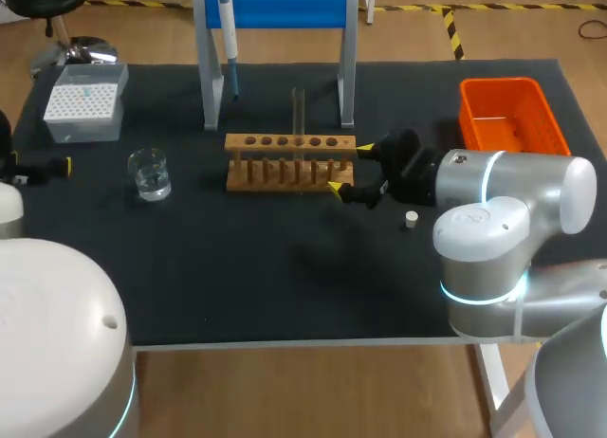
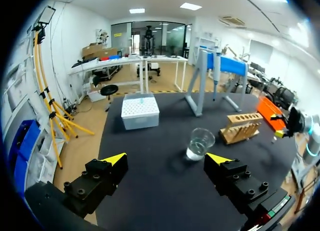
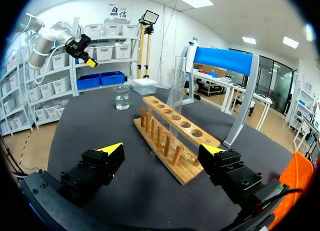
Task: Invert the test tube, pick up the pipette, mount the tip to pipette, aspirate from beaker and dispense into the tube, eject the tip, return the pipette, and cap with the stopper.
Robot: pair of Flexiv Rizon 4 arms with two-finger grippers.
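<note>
Hovering at the right end of the wooden rack (image 1: 290, 160), your right gripper (image 1: 349, 168) holds its 2 yellow-tipped fingers spread wide, with nothing pinched between them. In the right wrist view the rack's near end lies just ahead of those fingers, and the clear test tube (image 3: 176, 91) stands upright in 1 of the rack's middle holes. Whether its mouth faces up or down cannot be told.

Your left gripper (image 2: 166, 158) is over the table's left edge, its claw also spread and empty, with the glass beaker (image 2: 199, 143) ahead of it holding a little clear liquid. The white tip box (image 1: 85, 101) sits near the table's back left corner, behind the beaker.

At the back of the table (image 1: 285, 296), the pipette (image 1: 226, 30) hangs from the left end of the blue-barred stand (image 1: 285, 7). The small white stopper (image 1: 411, 219) lies on the black mat to the right of the rack, near your right arm, and the orange bin (image 1: 509, 116) sits by the back right corner.
</note>
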